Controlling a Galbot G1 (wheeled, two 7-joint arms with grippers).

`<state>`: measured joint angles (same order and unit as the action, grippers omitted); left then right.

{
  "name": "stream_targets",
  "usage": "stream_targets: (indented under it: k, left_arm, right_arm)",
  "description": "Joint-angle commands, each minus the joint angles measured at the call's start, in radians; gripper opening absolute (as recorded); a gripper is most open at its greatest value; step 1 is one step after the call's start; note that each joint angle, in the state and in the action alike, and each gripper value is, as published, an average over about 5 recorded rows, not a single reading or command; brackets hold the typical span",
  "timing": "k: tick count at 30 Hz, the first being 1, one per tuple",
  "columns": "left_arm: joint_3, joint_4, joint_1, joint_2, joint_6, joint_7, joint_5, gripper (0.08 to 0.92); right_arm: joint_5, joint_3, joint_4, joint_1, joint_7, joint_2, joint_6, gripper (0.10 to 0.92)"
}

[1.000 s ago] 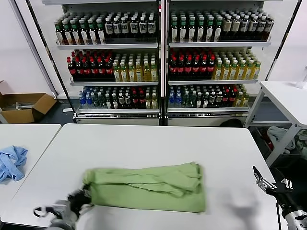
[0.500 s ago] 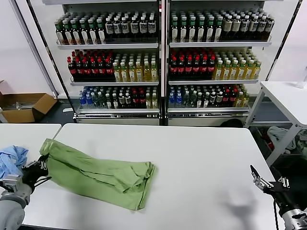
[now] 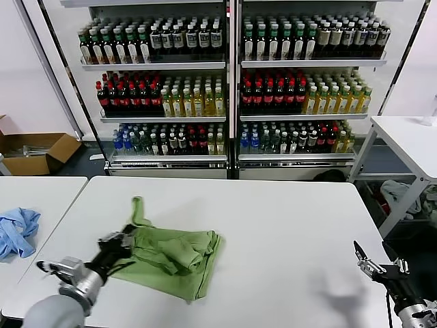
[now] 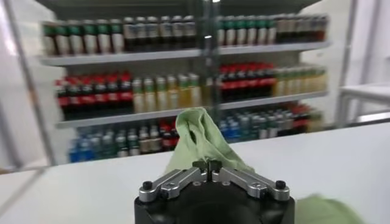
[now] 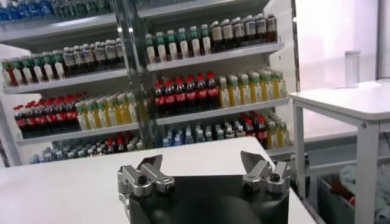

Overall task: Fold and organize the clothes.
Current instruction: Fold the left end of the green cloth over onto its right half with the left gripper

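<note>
Two grippers at one white table (image 3: 287, 225): the left one clamps a green shirt, the right one stands idle.

The left gripper (image 3: 121, 240), jaws pressed together on a fold of the light green shirt (image 3: 174, 260), sits at the garment's left edge; in the left wrist view the pinched cloth (image 4: 198, 137) rises above the closed fingers (image 4: 183, 176). The shirt lies crumpled on the table's left half. The right gripper (image 3: 377, 265) hovers off the table's right front corner, jaws spread wide, holding nothing. A blue cloth (image 3: 17, 231) lies on the neighbouring table; bottle shelves (image 3: 232, 89) stand behind.
</note>
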<state>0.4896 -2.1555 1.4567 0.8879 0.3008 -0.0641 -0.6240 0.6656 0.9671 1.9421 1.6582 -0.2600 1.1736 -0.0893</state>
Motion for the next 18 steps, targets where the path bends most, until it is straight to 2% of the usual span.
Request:
stream_targets:
  k: [1,9,18]
  left_arm:
    - [-0.271,-0.033,-0.086,0.043,0.009,-0.006,0.04,0.092]
    - [-0.331,0.033,-0.049,0.07,-0.004,0.053,0.145,0.092]
    - [-0.342,0.023,-0.017,0.063,-0.003,0.114,0.196,0.092]
  right_arm:
    - [-0.007,-0.007,-0.004,-0.001,0.0,0.006,0.001,0.823]
    - [-0.007,-0.007,-0.017,0.0,-0.001,0.001,0.003,0.823]
    - [-0.007,-0.019,-0.025,-0.013,-0.001,-0.002,0.002,0.823]
